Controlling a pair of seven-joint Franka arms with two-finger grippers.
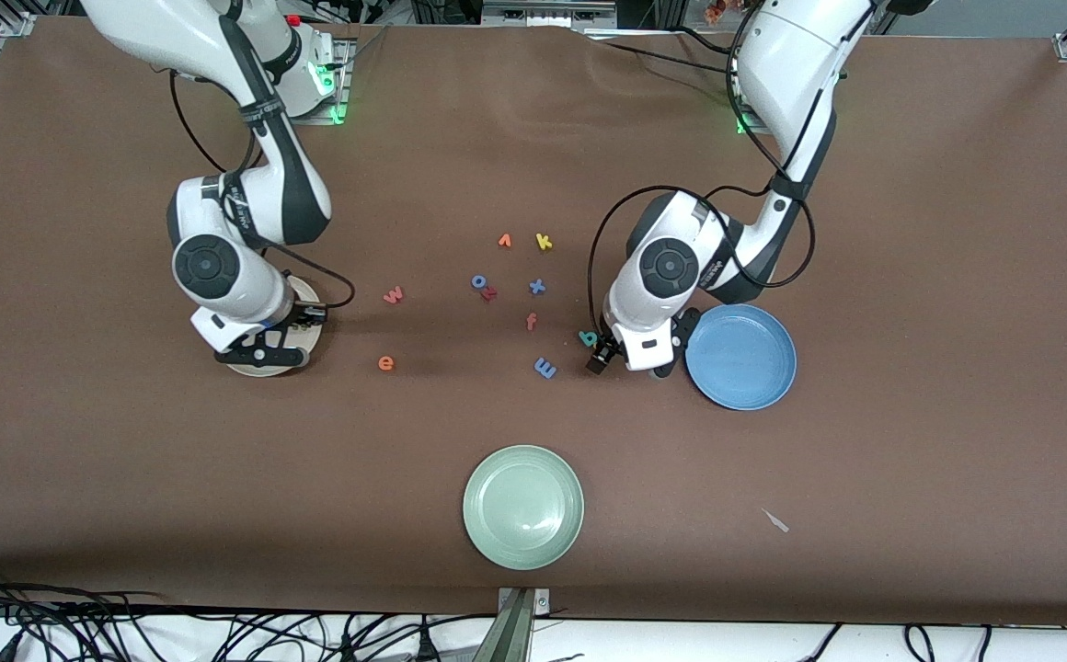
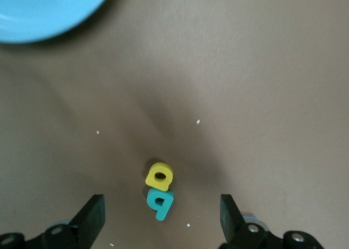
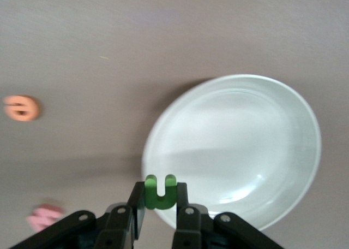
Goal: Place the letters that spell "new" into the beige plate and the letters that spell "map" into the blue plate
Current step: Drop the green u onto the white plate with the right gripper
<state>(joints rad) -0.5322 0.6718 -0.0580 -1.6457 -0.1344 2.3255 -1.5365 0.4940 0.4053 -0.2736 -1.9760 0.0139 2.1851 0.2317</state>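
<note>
My right gripper [image 1: 262, 354] [image 3: 160, 197] hangs over the rim of the beige plate [image 1: 267, 371] [image 3: 234, 145], shut on the green n [image 3: 160, 188]. The orange e [image 1: 386, 363] [image 3: 22, 108] and the red-pink w [image 1: 393, 295] [image 3: 46, 216] lie on the table between that plate and the cluster of letters. My left gripper [image 1: 602, 355] [image 2: 162, 219] is open just above the table beside the blue plate [image 1: 740, 357] [image 2: 43, 11]. The teal p [image 1: 589, 338] [image 2: 160, 202] lies between its fingers, touching the yellow a [image 2: 159, 176]. The blue m [image 1: 544, 368] lies close by.
A pale green plate [image 1: 522, 506] sits nearest the front camera. Mid-table lie an orange v [image 1: 504, 241], yellow k [image 1: 544, 242], blue x [image 1: 537, 287], blue o [image 1: 478, 281], red z [image 1: 489, 294] and orange f [image 1: 531, 322].
</note>
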